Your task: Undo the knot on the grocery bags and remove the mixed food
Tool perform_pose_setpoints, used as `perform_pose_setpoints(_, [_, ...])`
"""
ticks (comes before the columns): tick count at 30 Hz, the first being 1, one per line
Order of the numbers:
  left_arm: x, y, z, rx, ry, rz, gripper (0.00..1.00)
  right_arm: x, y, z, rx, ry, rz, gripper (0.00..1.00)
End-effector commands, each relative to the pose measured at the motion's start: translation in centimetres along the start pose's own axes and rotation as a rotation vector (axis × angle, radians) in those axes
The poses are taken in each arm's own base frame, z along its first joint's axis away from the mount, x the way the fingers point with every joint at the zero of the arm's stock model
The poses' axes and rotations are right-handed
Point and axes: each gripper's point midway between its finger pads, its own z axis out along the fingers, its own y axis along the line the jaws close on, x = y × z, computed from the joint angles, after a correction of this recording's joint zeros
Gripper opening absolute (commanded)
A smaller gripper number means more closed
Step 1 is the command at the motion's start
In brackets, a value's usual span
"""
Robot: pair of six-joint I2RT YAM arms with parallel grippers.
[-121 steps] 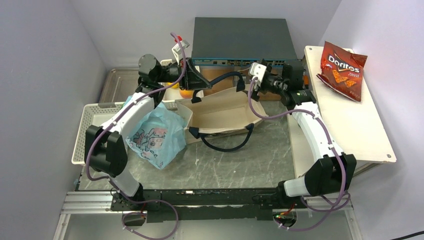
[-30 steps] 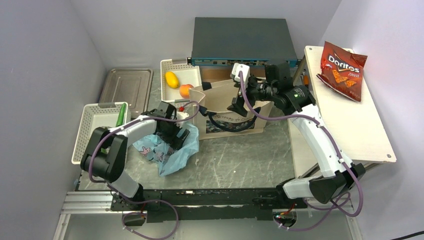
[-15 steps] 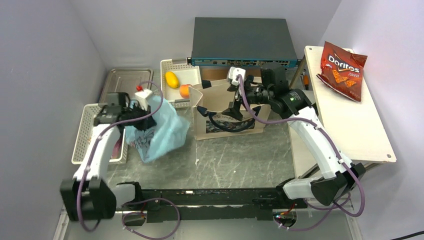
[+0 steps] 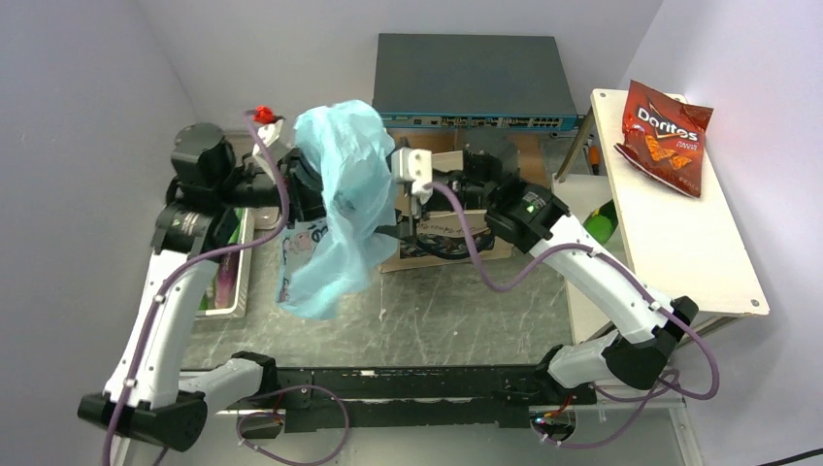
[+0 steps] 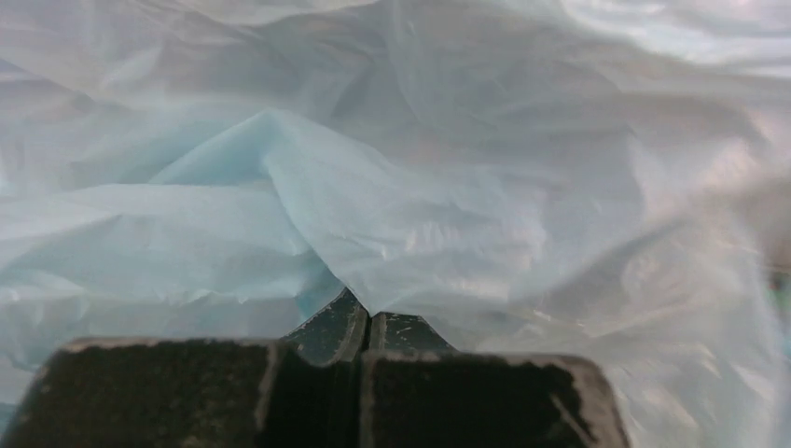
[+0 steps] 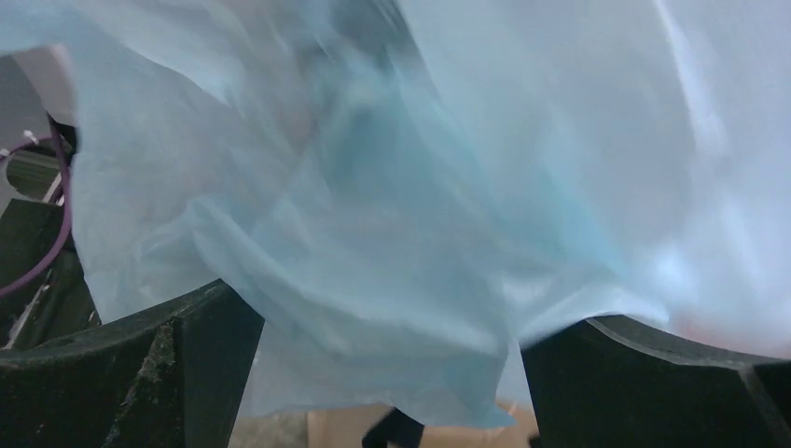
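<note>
A thin, crinkly light-blue grocery bag [image 4: 340, 184] hangs high over the far-left part of the tabletop [image 4: 466, 311], pinched by the left end effector [image 5: 367, 322]. The left wrist view shows its two dark fingers pressed flat together on a fold of the film. The right end effector [image 6: 392, 317] reaches in from the right with its fingers spread wide. Loose blue plastic billows between them, and neither finger presses on it.

The bag drapes from a rounded crown near the far wall down to a limp point at the near left. Whether that point touches the marbled grey surface cannot be told. A cartoon print shows on its left edge. The film is translucent and full of soft creases, and no knot can be made out in any view.

Just behind and to the right of the bag, partly hidden by it and by the right arm, stands a stiff beige tote [image 4: 466, 233] with dark strap handles. A flat dark network switch [image 4: 471, 73] sits against the far wall. On the right, a white board [image 4: 679, 252] carries a glossy red Doritos chip bag [image 4: 665, 121] at its far end, well apart from both arms.

Grey walls close in tightly at left and right. The widest open stretch is the near half of the tabletop, between the bag's lower tip and the arm bases.
</note>
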Motion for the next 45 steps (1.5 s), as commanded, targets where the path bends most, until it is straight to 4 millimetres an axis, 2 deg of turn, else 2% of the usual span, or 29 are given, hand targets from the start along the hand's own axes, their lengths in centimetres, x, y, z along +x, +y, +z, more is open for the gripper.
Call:
perform_pose_setpoints(1, [-2.6, -3.9, 2.4, 0.273, -0.032, -0.068, 0.0, -4.8, 0.1, 1.8, 0.024, -0.132, -0.282, 1.0])
perform_pose_setpoints(5, [-3.9, -5.8, 4.3, 0.418, -0.038, -0.056, 0.0, -5.4, 0.3, 2.2, 0.056, -0.153, -0.339, 0.99])
perform_pose_setpoints(6, [-4.0, -6.1, 4.5, 0.443, -0.036, -0.062, 0.0, -5.8, 0.1, 1.9, 0.081, -0.17, -0.326, 0.9])
perform_pose_setpoints(7, [-4.0, -6.7, 4.8, 0.474, -0.025, -0.084, 0.0, -5.8, -0.1, 1.8, 0.109, -0.176, -0.323, 0.74])
perform_pose_setpoints(8, [-4.1, -7.1, 4.9, 0.499, -0.021, -0.081, 0.0, -5.9, -0.6, 1.6, 0.14, -0.179, -0.316, 0.52])
perform_pose_setpoints(9, [-4.2, -7.4, 4.8, 0.516, -0.017, -0.07, 0.0, -5.9, -1.0, 1.4, 0.169, -0.175, -0.308, 0.37])
perform_pose_setpoints(10, [-4.4, -7.6, 4.7, 0.526, -0.014, -0.057, 0.02, -5.7, -1.3, 1.2, 0.191, -0.158, -0.31, 0.26])
perform_pose_setpoints(12, [-5.0, -7.5, 4.3, 0.526, -0.003, -0.04, 0.16, -4.9, -2.2, 0.5, 0.235, -0.094, -0.295, 0.03])
perform_pose_setpoints(13, [-5.3, -7.1, 4.1, 0.513, 0.0, -0.045, 0.28, -4.4, -2.7, 0.0, 0.264, -0.066, -0.275, 0.0])
perform_pose_setpoints(15, [-6.3, -4.8, 3.3, 0.427, -0.013, -0.06, 0.63, -3.9, -3.7, -1.6, 0.309, -0.03, -0.236, 0.0])
perform_pose_setpoints(16, [-7.1, -2.6, 2.6, 0.341, -0.038, -0.067, 0.94, -3.8, -4.4, -2.5, 0.341, -0.025, -0.213, 0.0])
perform_pose_setpoints(17, [-8.0, 0.0, 1.5, 0.234, -0.078, -0.054, 0.99, -3.9, -5.2, -3.6, 0.378, -0.022, -0.182, 0.0])
perform_pose_setpoints(19, [-10.4, 5.9, -1.7, -0.04, -0.171, -0.051, 0.99, -3.4, -7.2, -6.1, 0.461, -0.015, -0.085, 0.0])
perform_pose_setpoints(20, [-11.4, 8.7, -4.0, -0.202, -0.199, -0.031, 0.99, -3.0, -8.2, -7.0, 0.502, 0.0, -0.035, 0.0])
perform_pose_setpoints(21, [-11.9, 10.4, -5.6, -0.328, -0.196, 0.031, 0.99, -2.5, -9.2, -7.9, 0.545, 0.008, 0.031, 0.0])
perform_pose_setpoints(22, [-12.3, 11.5, -6.9, -0.435, -0.156, 0.181, 0.99, -2.3, -10.0, -8.6, 0.572, 0.006, 0.089, 0.0])
perform_pose_setpoints(24, [-12.6, 11.4, -7.4, -0.539, -0.099, 0.338, 0.99, -1.4, -11.3, -9.5, 0.618, 0.007, 0.198, 0.0])
perform_pose_setpoints(25, [-12.7, 10.5, -7.2, -0.542, -0.092, 0.402, 1.0, -0.6, -11.9, -9.6, 0.634, 0.013, 0.258, 0.0])
perform_pose_setpoints(27, [-12.5, 8.4, -6.2, -0.501, -0.08, 0.531, 0.99, -0.3, -12.9, -9.8, 0.656, 0.003, 0.357, 0.0])
perform_pose_setpoints(29, [-11.4, 5.3, -3.7, -0.4, -0.059, 0.66, 0.99, 0.0, -13.4, -9.6, 0.649, -0.018, 0.45, 0.0])
perform_pose_setpoints(31, [-10.0, 2.9, -0.7, -0.296, -0.034, 0.742, 0.99, -0.7, -13.0, -8.7, 0.57, -0.051, 0.483, 0.0])
perform_pose_setpoints(33, [-9.8, 3.2, 1.6, -0.302, -0.013, 0.765, 0.99, -2.0, -11.7, -7.5, 0.447, -0.088, 0.486, 0.0])
perform_pose_setpoints(34, [-10.2, 4.4, 2.7, -0.317, -0.008, 0.761, 0.99, -2.8, -10.5, -6.9, 0.357, -0.104, 0.474, 0.0])
perform_pose_setpoints(35, [-11.1, 4.6, 3.3, -0.319, -0.016, 0.762, 0.99, -3.5, -9.4, -6.6, 0.283, -0.119, 0.461, 0.0])
perform_pose_setpoints(37, [-11.1, 6.4, 5.4, -0.28, 0.0, 0.705, 0.99, -4.8, -7.5, -6.2, 0.177, -0.139, 0.422, 0.0])
perform_pose_setpoints(38, [-10.4, 6.8, 6.5, -0.234, 0.02, 0.678, 0.99, -5.6, -6.6, -6.2, 0.136, -0.155, 0.393, 0.0])
perform_pose_setpoints(42, [-6.4, 5.9, 9.5, -0.053, 0.083, 0.629, 0.99, -9.4, -4.7, -6.6, 0.07, -0.216, 0.273, 0.0])
perform_pose_setpoints(45, [-5.2, 5.9, 10.9, -0.037, 0.062, 0.614, 0.99, -11.1, -3.3, -6.1, -0.016, -0.228, 0.25, 0.0])
